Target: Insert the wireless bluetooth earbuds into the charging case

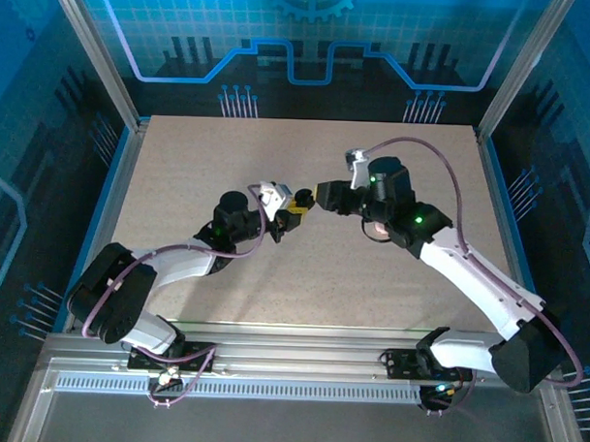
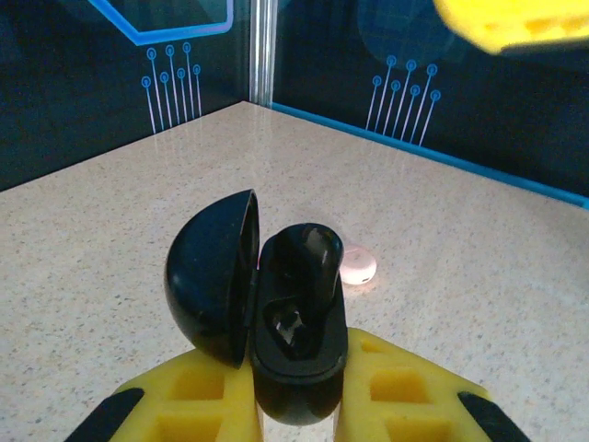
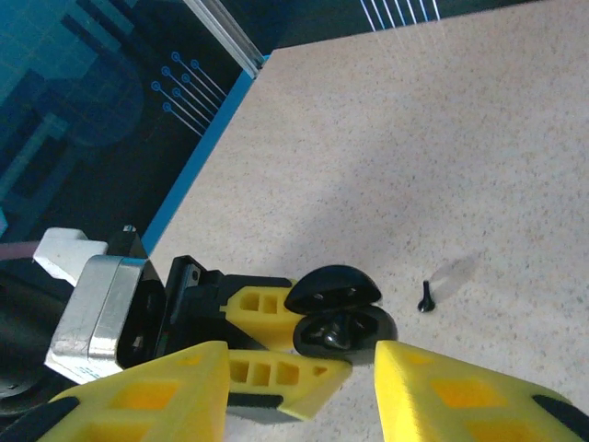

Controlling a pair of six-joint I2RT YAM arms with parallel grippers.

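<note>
**Top external view: open case held up for loading**

The left tool (image 1: 293, 213) pinches the black charging case (image 1: 302, 196) at mid-desk. The right tool (image 1: 322, 195) faces it, just beside it.

Left wrist view: the case stands upright between the yellow fingers (image 2: 184, 396), with its lid (image 2: 210, 285) swung left, so the sockets are exposed. A pale pink piece (image 2: 357, 268) lies on the desk (image 2: 479, 276) behind; I cannot tell whether it is an earbud or a case.

Right wrist view: the right tool is spread and empty. A black earbud (image 3: 424, 298) lies on the desk near the case. Judgement: it is next to be picked up.
</note>
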